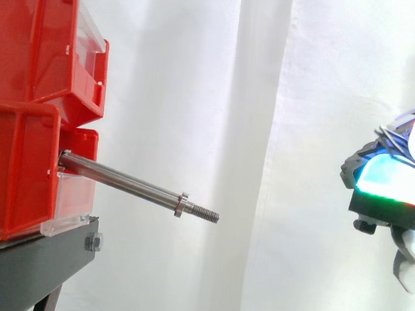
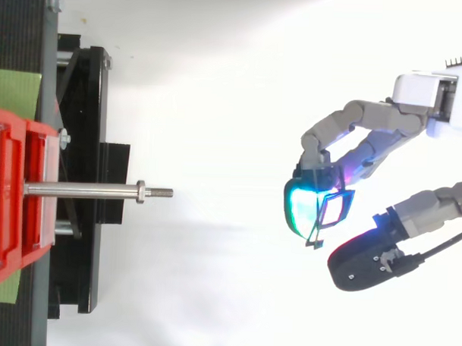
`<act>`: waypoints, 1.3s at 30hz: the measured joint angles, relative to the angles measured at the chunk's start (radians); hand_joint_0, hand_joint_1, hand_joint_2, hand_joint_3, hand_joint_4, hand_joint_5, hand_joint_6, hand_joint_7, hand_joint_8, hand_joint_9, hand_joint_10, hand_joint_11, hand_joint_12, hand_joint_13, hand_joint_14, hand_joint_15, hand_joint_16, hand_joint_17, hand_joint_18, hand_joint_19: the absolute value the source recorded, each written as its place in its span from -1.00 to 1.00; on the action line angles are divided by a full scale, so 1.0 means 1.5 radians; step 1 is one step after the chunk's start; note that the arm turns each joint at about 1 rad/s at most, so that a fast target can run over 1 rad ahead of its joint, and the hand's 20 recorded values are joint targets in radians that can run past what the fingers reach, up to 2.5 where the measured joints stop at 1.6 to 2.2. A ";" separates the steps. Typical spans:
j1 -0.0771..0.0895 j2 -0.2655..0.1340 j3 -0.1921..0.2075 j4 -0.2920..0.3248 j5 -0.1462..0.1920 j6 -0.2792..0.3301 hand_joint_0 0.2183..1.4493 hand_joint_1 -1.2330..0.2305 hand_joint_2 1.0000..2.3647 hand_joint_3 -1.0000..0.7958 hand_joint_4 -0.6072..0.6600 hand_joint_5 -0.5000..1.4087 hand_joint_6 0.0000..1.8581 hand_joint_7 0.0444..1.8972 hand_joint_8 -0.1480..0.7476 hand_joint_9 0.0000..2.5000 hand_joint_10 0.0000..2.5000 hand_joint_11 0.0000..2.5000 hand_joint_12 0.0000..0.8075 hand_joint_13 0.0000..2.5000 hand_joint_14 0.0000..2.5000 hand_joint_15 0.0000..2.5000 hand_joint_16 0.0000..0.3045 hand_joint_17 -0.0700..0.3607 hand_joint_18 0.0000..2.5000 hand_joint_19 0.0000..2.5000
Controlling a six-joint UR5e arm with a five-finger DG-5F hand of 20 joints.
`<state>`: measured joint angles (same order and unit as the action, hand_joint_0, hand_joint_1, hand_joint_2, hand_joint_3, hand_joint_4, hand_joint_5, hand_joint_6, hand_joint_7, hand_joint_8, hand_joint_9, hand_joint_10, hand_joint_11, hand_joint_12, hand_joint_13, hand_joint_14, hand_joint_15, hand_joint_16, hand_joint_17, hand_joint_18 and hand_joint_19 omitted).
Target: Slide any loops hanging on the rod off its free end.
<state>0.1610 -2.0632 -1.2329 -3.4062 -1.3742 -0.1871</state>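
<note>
White curtain [image 1: 269, 96] backs the rod [image 1: 127, 184], root lost among red bins [image 1: 25, 114], hand [image 1: 394, 179] cropped.

A white fabric curtain [image 1: 269, 96] hangs in soft vertical folds across the side view, evenly and brightly lit. At 9 o'clock, stacked red plastic bins [image 1: 30, 43] sit on a black metal stand [image 1: 36, 264], which reaches 7 o'clock. From above, a flat green sheet [image 2: 14, 93] lies at 9 o'clock beside a pale white floor [image 2: 220, 51].
</note>
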 measured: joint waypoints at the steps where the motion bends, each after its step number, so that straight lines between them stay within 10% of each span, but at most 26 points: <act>1: 0.000 0.002 0.000 -0.002 0.000 0.000 -0.31 -0.42 -0.99 -0.35 0.05 -0.67 -0.05 0.11 -0.10 -0.35 -0.99 -0.67 -0.34 -0.38 -1.00 -0.88 -0.76 -0.29 -0.39 -0.67; 39: -0.001 0.013 0.000 -0.030 0.000 0.004 -0.36 -0.40 -1.00 -0.44 0.15 -0.66 -0.06 0.08 -0.09 -0.34 -0.99 -0.67 -0.33 -0.37 -1.00 -0.88 -0.75 -0.28 -0.37 -0.67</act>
<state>0.1596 -2.0435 -1.2323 -3.4520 -1.3744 -0.1811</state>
